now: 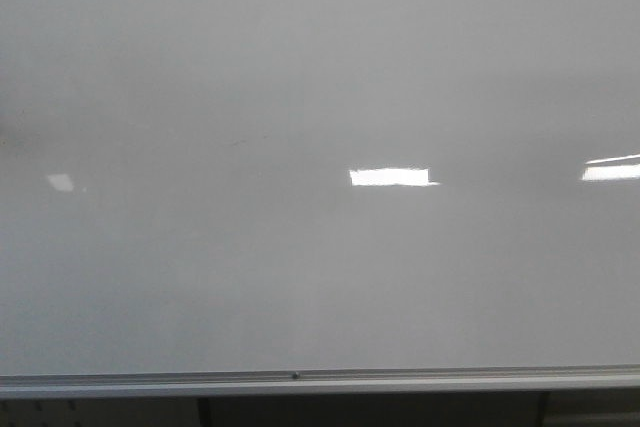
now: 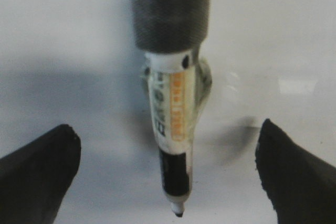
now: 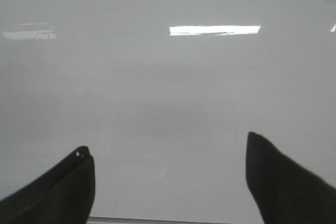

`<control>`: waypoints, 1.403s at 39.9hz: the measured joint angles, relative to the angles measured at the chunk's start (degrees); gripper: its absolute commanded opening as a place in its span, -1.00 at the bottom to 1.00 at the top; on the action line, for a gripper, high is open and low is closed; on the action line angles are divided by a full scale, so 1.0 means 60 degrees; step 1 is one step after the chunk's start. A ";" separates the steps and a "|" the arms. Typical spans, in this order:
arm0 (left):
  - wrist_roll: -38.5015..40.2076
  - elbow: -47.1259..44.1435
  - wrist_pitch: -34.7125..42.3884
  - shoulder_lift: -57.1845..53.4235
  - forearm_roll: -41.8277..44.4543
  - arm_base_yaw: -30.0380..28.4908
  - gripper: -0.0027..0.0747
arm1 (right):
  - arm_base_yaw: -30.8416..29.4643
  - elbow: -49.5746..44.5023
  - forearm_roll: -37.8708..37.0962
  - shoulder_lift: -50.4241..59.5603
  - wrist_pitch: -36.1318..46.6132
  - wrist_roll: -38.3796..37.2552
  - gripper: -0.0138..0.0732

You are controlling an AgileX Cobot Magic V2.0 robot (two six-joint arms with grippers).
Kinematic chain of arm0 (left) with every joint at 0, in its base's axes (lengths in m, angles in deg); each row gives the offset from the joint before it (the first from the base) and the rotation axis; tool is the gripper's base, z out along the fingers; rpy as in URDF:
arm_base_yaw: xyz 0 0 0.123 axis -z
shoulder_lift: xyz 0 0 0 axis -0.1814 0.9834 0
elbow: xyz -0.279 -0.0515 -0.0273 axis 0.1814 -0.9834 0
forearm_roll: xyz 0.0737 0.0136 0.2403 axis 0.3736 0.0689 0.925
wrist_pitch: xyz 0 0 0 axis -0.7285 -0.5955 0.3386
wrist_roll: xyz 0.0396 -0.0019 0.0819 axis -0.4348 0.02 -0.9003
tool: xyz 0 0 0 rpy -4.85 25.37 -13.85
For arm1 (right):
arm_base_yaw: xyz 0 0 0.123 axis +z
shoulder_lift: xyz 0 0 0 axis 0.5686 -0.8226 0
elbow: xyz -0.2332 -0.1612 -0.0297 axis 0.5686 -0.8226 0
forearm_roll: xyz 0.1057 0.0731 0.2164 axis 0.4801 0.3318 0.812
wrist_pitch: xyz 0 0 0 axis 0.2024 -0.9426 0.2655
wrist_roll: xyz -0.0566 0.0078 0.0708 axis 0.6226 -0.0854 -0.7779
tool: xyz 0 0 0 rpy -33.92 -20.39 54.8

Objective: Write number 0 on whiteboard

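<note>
Whiteboard (image 1: 300,277): glossy pale grey-white, with bright white rectangular reflections (image 1: 390,176). Bottom rail (image 1: 300,381): silver metal, 1 small dark dot at mid-length.

Marker (image 2: 173,129): white barrel, orange label band with print too blurred to read, black lower section, whitish collar, dark tip. Holder (image 2: 169,11) above the marker: dark grey, finely ribbed.

Left pincer (image 2: 173,171) fingers (image 2: 37,177): black. Right pincer (image 3: 168,182) fingers (image 3: 283,187): black.

Whiteboard (image 1: 320,277): top, left and right edges cut off in front view; only bottom rail (image 1: 320,380) showed.
Marker (image 2: 173,129): label print blurred, unreadable; upper end hidden inside grey holder (image 2: 170,9).
Left gripper (image 2: 168,177), right gripper (image 3: 168,179): fingertips only, bodies out of frame.
</note>
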 measured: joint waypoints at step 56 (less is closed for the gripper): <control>-0.3449 0.0523 -0.4391 -0.1220 -0.1973 0.1800 -0.98 | 0.0000 0.0000 0.0000 -0.0033 -0.0183 0.0000 0.70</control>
